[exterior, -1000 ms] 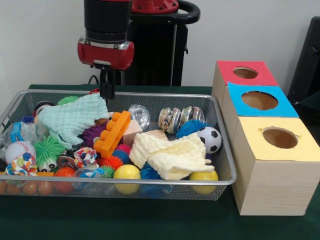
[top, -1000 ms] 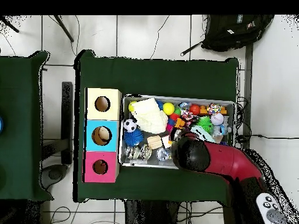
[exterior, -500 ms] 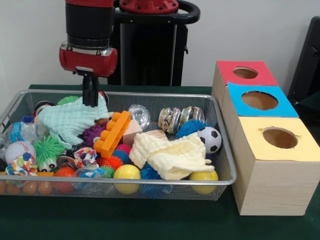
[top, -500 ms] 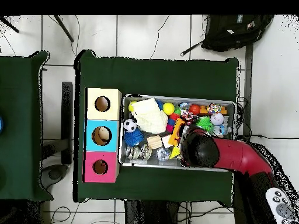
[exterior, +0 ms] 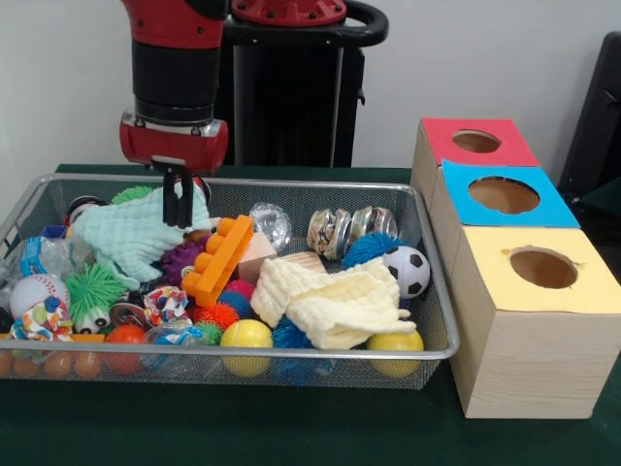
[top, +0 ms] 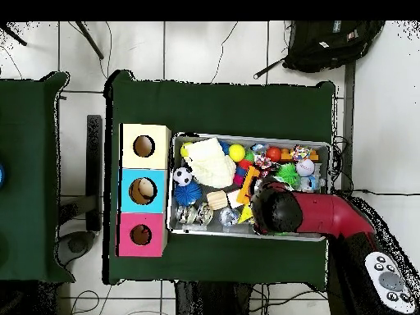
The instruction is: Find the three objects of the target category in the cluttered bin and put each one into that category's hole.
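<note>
- Wire bin (exterior: 427, 345) on the counter: yellow cloth (exterior: 335, 301) lies front-right.
- Mint cloth (exterior: 136, 233) sits in the back-left corner.
- Gripper (exterior: 177, 209) above the mint cloth, fingers narrow; grip unconfirmed.
- Step: first pick. Next: lower further into the bin.

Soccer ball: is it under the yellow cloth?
No, the soccer ball sits exposed beside the pale yellow cloth, near the bin's box-side wall.
</note>
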